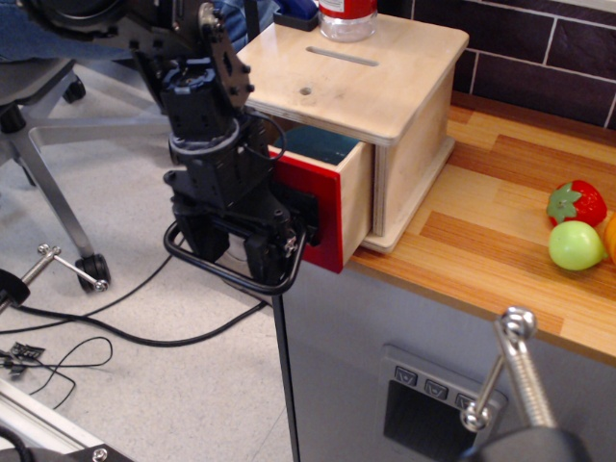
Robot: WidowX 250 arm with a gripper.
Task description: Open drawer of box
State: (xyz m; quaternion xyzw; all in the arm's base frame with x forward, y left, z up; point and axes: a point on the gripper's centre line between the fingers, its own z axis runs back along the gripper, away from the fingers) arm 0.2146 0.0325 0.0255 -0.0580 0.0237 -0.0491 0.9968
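The pale plywood box (pixel 385 96) stands on the wooden counter, with a slot and a small round hole in its top. Its red-fronted drawer (pixel 327 207) sticks out to the left past the counter edge, showing a pale wood side and a dark teal inside. My black gripper (pixel 236 245) is in front of the drawer face, open at the large black loop handle (pixel 226 269), which surrounds the fingers.
A plastic bottle (pixel 346 17) stands on the box's far edge. A toy strawberry (pixel 577 202) and a green fruit (pixel 576 244) lie on the counter (pixel 500 231) at right. A grey cabinet panel (pixel 366 366) is below. An office chair (pixel 38 106) and cables are on the floor at left.
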